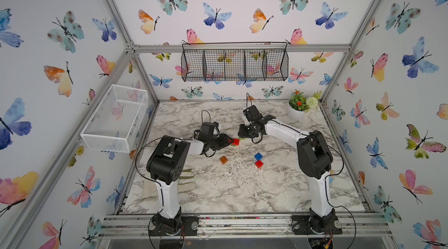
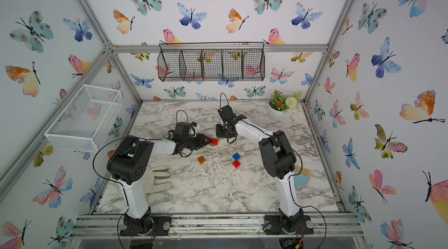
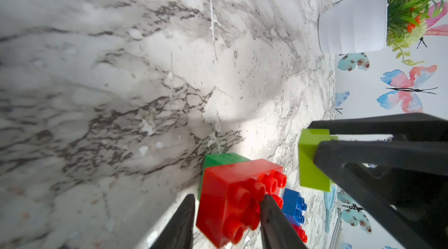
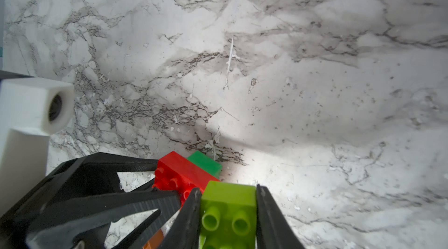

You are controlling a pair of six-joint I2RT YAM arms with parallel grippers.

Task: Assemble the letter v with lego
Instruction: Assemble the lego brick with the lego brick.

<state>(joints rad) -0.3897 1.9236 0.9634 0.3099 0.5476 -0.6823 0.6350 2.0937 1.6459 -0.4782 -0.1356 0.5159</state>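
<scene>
My left gripper (image 3: 228, 197) is part open around a red lego brick (image 3: 232, 199) that sits on a dark green brick (image 3: 223, 159), at mid-table in both top views (image 1: 234, 141) (image 2: 213, 141). Just to the right, my right gripper (image 4: 228, 189) is shut on a lime green brick (image 4: 228, 201), held close beside the red one (image 4: 181, 170). An orange brick (image 1: 223, 159), a blue brick (image 1: 258, 156) and a small red brick (image 1: 259, 164) lie loose nearer the front. No letter v shows in any view.
A white plant pot (image 1: 294, 112) stands at the back right corner. A white wire basket (image 1: 114, 117) hangs on the left wall and a black wire basket (image 1: 234, 62) on the back wall. A glove (image 2: 160, 177) lies front left, a blue brush (image 2: 300, 178) front right.
</scene>
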